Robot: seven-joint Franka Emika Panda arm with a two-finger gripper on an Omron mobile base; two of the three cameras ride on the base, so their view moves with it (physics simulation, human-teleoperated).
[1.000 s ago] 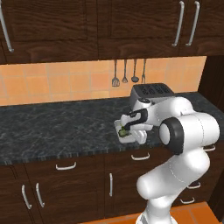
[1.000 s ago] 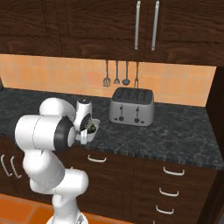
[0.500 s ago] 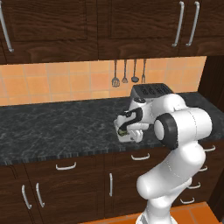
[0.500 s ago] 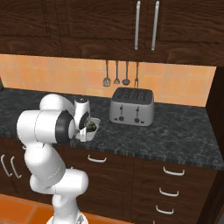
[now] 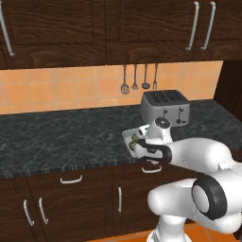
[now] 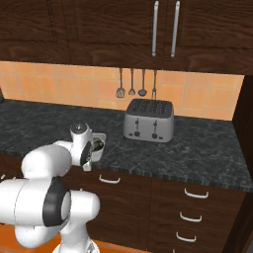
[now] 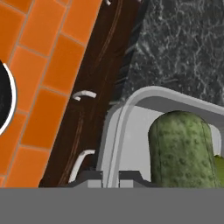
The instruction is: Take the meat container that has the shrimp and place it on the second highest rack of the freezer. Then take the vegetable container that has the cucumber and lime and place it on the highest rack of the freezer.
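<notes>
The vegetable container (image 5: 128, 136) is a small white tray at the counter's front edge, also seen in the right base view (image 6: 100, 136). Inside it lie the dark green cucumber (image 7: 181, 148) and, beside it, the yellow-green lime (image 7: 219, 168). My gripper (image 7: 111, 178) is shut on the container's rim (image 7: 114, 144), one fingertip on each side of the wall. From the base views the gripper (image 5: 142, 147) reaches the tray from the front (image 6: 92, 151). Whether the tray rests on the counter or hangs just above it I cannot tell. The freezer and the shrimp container are out of view.
A silver toaster (image 5: 164, 108) stands on the dark stone counter (image 5: 61, 139) to the right, near the wall. Utensils (image 5: 137, 79) hang on the orange tile backsplash. Dark cabinets with drawer handles (image 6: 109, 179) sit below, and upper cabinets (image 6: 163, 29) overhang.
The jaws have closed onto the tray's rim. My elbow has swung lower and outward. The tray has stayed in about the same spot at the counter edge.
</notes>
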